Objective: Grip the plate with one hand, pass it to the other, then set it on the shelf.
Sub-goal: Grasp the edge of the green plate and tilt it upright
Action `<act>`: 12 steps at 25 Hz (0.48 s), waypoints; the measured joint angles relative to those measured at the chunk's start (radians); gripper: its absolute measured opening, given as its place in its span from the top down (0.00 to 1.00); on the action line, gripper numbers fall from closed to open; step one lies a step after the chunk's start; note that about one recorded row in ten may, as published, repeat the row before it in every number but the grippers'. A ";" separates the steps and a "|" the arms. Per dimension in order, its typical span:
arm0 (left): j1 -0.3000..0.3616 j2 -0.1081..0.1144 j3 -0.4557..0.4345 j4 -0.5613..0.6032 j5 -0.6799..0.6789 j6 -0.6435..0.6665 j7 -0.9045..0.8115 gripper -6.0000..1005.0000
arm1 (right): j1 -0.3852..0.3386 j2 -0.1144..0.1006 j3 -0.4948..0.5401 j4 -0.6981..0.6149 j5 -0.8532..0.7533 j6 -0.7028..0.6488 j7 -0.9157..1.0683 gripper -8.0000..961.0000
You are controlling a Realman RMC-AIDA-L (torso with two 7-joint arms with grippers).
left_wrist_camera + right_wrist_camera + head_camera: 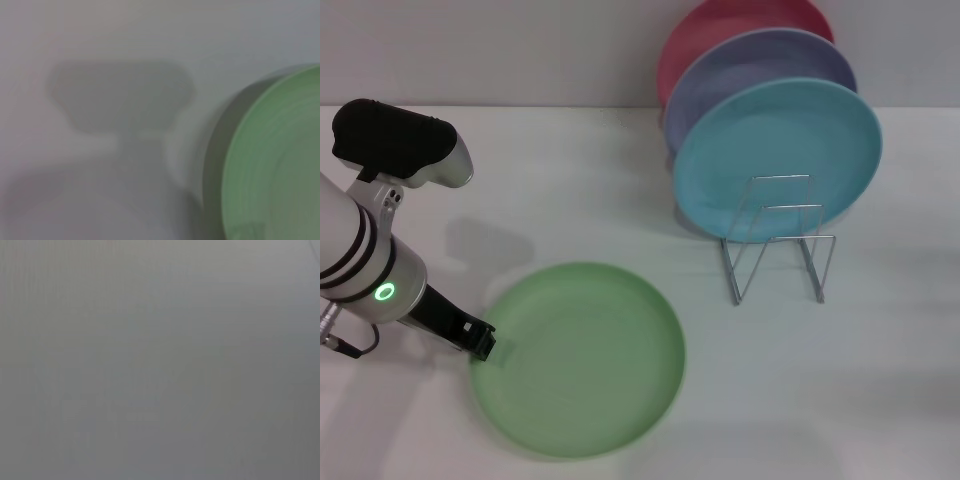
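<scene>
Left gripper (483, 340) at lower left touches the plate (582, 357) rim's left edge, plate lying flat rightward on the counter (570, 180); jaw state unreadable; right arm unseen.

silver left arm (365, 265), black bands, green ring light, black hand (480, 340).

Head camera looks down; left wrist shares the plate (578, 358) closely.

white table (570, 180) | green plate (582, 358) flat | wire shelf (778, 240) standing
</scene>
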 joint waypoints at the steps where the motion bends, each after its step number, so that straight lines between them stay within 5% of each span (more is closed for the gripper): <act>1: 0.000 0.000 -0.001 -0.001 0.000 0.000 0.003 0.73 | 0.000 0.000 0.000 0.000 0.000 0.000 0.000 0.23; 12: -0.021 0.000 -0.001 -0.034 0.001 0.002 0.006 0.73 | 0.003 0.000 0.000 0.001 0.000 -0.004 0.000 0.24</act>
